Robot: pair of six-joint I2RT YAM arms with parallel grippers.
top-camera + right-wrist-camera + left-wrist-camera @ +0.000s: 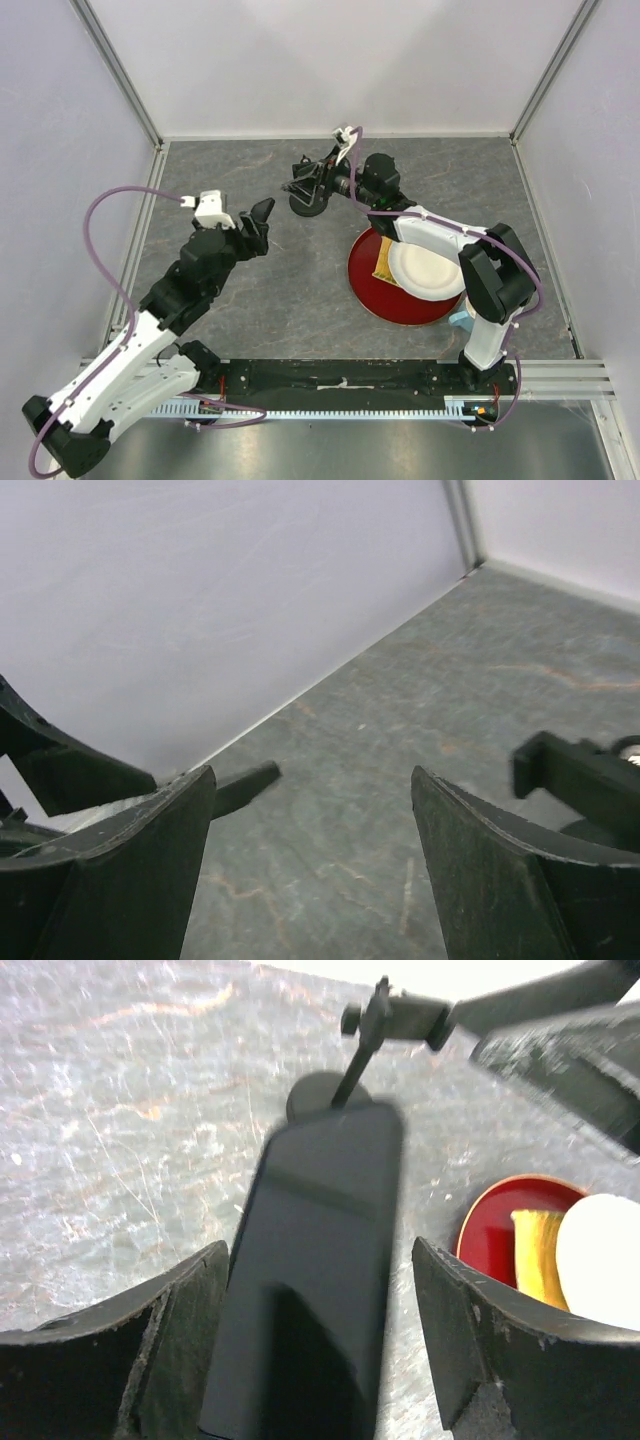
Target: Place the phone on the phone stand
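The phone (318,1230) is a flat glossy black slab lying between my left gripper's fingers (180,1340), its far end pointing at the phone stand. It looks a little blurred. My left gripper (257,222) holds it above the table, left of the stand. The phone stand (308,205) shows its round base (322,1095), thin post and clamp head (395,1015). My right gripper (300,182) is open beside the stand's top, with nothing between its fingers (312,810). The clamp head (575,780) sits just outside its right finger.
A red plate (372,290) with a white plate (430,268) and a yellow sponge (385,262) lies right of the stand, under my right arm. White walls close in the back and sides of the table.
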